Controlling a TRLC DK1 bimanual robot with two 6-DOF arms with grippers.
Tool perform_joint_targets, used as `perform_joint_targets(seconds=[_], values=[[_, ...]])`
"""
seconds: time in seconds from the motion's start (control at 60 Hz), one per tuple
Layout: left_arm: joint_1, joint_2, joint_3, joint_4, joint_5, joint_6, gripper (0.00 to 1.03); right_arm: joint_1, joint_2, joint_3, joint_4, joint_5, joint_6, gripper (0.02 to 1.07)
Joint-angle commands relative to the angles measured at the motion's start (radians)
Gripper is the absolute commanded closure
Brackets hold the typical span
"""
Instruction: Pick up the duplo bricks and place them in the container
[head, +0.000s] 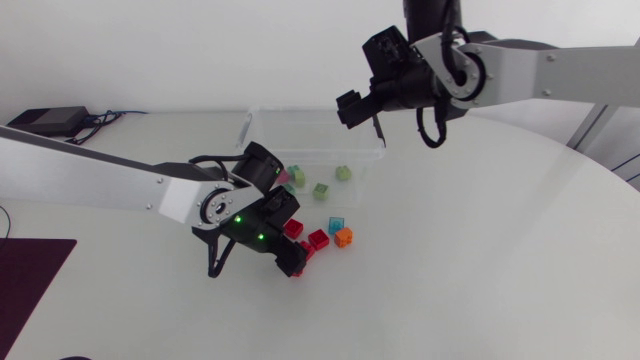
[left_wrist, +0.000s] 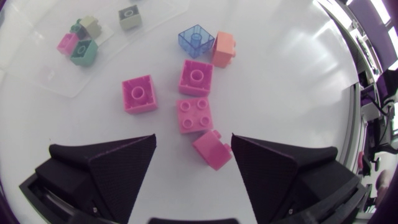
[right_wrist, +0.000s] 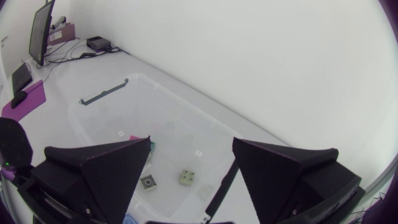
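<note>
Several loose duplo bricks lie in front of the clear container (head: 300, 152): red ones (head: 318, 239), a light blue one (head: 337, 225) and an orange one (head: 343, 237). My left gripper (head: 285, 252) hangs open just over them. In the left wrist view a tilted red brick (left_wrist: 212, 149) lies between the open fingers, close to one fingertip; more red bricks (left_wrist: 194, 115) lie ahead. My right gripper (head: 360, 115) is open and empty above the container (right_wrist: 186, 102), which holds green bricks (head: 321, 190) and a pale brick (right_wrist: 187, 177).
A black box with cables (head: 45, 120) sits at the table's far left corner. A dark mat (head: 30, 280) lies at the left edge. White tabletop (head: 480, 260) stretches to the right of the bricks.
</note>
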Motion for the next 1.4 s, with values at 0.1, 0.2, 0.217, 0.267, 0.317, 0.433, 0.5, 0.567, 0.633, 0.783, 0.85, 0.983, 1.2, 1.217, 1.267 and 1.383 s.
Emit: perform_joint_targets(seconds=[0.1,0.2,0.217,0.267,0.317,0.433,0.5,0.567,0.633,0.783,0.85,0.983,1.2,1.217,1.267,1.383], values=[[-0.04,0.074,0.087,-0.083,-0.036,-0.149,0.23,0.026,-0.14,-0.194,0.031,0.058,0.041,0.08],[-0.051,0.106,0.125,-0.136,-0.055,-0.204,0.3,0.044,-0.213,-0.29,0.036,0.084,0.056,0.08],[-0.051,0.108,0.127,-0.138,-0.056,-0.207,0.3,0.047,-0.225,-0.307,0.035,0.085,0.058,0.08],[-0.059,0.117,0.134,-0.144,-0.059,-0.224,0.39,0.055,-0.248,-0.355,0.036,0.09,0.059,0.08],[-0.059,0.131,0.14,-0.142,-0.062,-0.238,0.45,0.063,-0.269,-0.404,0.047,0.094,0.061,0.08],[-0.07,0.143,0.128,-0.139,-0.065,-0.246,0.73,0.073,-0.305,-0.519,0.074,0.099,0.067,0.08],[-0.068,0.131,0.108,-0.13,-0.067,-0.242,0.79,0.08,-0.311,-0.592,0.117,0.099,0.073,0.09],[-0.07,0.103,0.087,-0.129,-0.067,-0.236,0.8,0.089,-0.295,-0.643,0.15,0.099,0.075,0.09],[-0.068,0.072,0.07,-0.13,-0.067,-0.229,0.8,0.103,-0.266,-0.661,0.173,0.099,0.087,0.1],[-0.067,-0.033,0.035,-0.149,-0.067,-0.212,0.82,0.144,-0.177,-0.66,0.205,0.099,0.124,0.1],[-0.062,-0.092,0.027,-0.162,-0.067,-0.204,0.82,0.156,-0.137,-0.648,0.205,0.099,0.138,0.1],[-0.036,-0.201,0.025,-0.164,-0.07,-0.184,0.82,0.167,-0.065,-0.618,0.185,0.091,0.145,0.12],[0.001,-0.351,0.03,-0.101,-0.068,-0.166,0.81,0.164,-0.005,-0.575,0.146,0.044,0.158,0.12],[0.002,-0.357,0.03,-0.096,-0.068,-0.167,0.81,0.164,0.001,-0.571,0.145,0.041,0.158,0.12],[0.01,-0.379,0.025,-0.06,-0.07,-0.166,0.81,0.164,0.018,-0.559,0.142,0.036,0.158,0.12],[0.048,-0.405,0.028,0.028,-0.073,-0.167,0.81,0.167,0.064,-0.523,0.127,0.036,0.161,0.12]])
